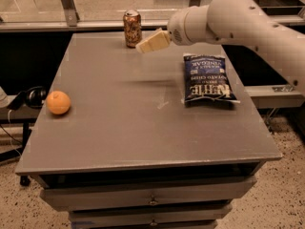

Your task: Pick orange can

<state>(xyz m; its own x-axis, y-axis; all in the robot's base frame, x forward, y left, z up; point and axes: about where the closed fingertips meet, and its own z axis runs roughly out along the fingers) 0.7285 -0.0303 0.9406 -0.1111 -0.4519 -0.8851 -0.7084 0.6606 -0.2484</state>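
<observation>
The orange can (132, 28) stands upright at the far edge of the grey table (119, 113), left of centre. It is orange-brown with a silvery top rim. My gripper (143, 46) hangs on the white arm that reaches in from the upper right. Its cream-coloured fingers (153, 41) point left towards the can. The tip is just right of the can and a little nearer, above the table, apart from the can.
A round orange fruit (58, 102) lies near the table's left edge. A dark blue chip bag (206, 78) lies flat on the right side. Black headphones (29, 97) sit on a ledge left of the table. Drawers run under the front edge.
</observation>
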